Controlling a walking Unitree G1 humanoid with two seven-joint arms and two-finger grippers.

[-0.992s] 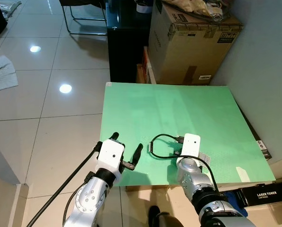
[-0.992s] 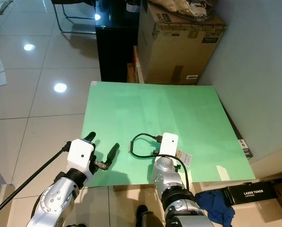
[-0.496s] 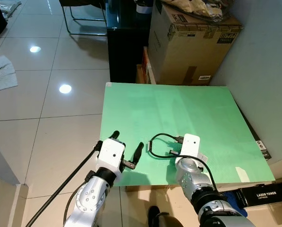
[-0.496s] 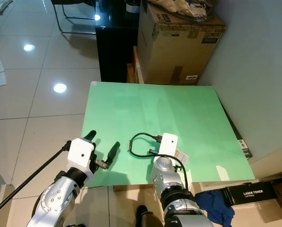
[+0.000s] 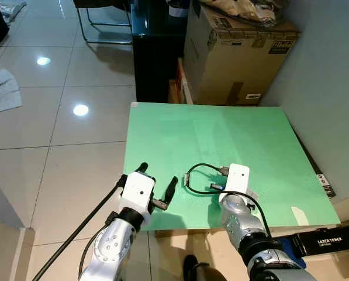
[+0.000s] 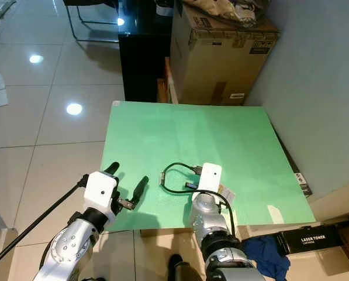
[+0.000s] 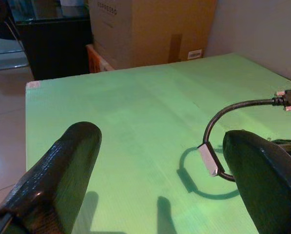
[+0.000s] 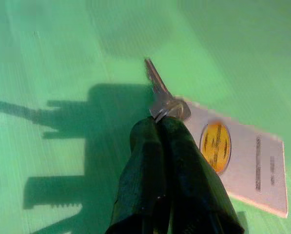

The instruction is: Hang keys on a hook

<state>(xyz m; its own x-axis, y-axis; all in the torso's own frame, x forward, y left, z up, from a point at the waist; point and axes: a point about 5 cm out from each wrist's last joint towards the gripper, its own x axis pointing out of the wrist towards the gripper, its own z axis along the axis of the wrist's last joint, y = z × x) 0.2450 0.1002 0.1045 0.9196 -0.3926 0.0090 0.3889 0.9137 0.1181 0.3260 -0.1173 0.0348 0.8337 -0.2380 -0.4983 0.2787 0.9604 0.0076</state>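
At the lower centre of the head views, the right gripper (image 8: 160, 124) has its two black fingers pressed together on the bow of a small silver key (image 8: 157, 87), whose blade sticks out past the fingertips over the green board (image 5: 221, 134). A white tag with a yellow mark (image 8: 242, 156) lies just beside it (lettering blurred). Lower left, the left gripper (image 5: 156, 184) hovers, fingers spread wide. A black looped cable (image 5: 197, 175) lies between them. A brown cardboard box (image 5: 238, 52) stands beyond, upper right.
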